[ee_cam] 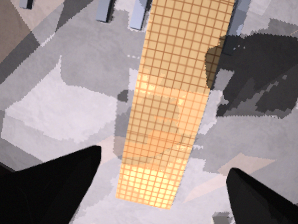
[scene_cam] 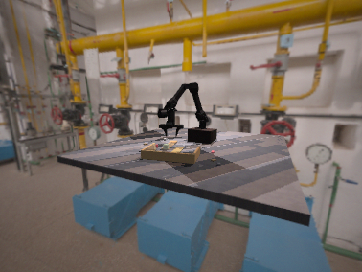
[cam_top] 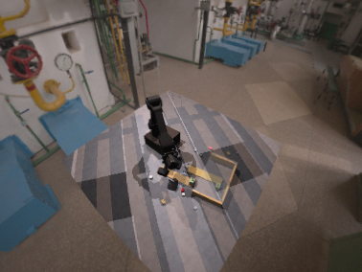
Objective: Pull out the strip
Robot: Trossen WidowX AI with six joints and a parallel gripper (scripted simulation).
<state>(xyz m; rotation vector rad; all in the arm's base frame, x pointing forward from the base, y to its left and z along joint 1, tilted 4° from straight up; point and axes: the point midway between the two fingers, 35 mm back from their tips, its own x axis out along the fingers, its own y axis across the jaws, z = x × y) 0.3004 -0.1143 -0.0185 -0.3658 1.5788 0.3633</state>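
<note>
My gripper (cam_top: 168, 177) (scene_cam: 171, 134) (ee_cam: 164, 164) is open and empty, pointing down above the table. In the wrist view its fingertips stand either side of the outer end of a tan gridded strip (ee_cam: 172, 115) (cam_top: 178, 177). A green cube (cam_top: 192, 180) is at the other end of this strip, by the wooden frame's open side. A second yellowish strip (cam_top: 203, 174) lies inside the frame, with another greenish cube (cam_top: 218, 185) at its far end. The labels are too small to read, so I cannot tell which cube is the labelled one.
A low wooden frame (cam_top: 230, 184) (scene_cam: 169, 157) surrounds the second strip on three sides. Small bits lie around, among them a red one (cam_top: 182, 190), an orange one (cam_top: 163, 201) and a white one (cam_top: 150, 177). Grey-blue blocks (ee_cam: 104, 10) stand beside the strip in the wrist view.
</note>
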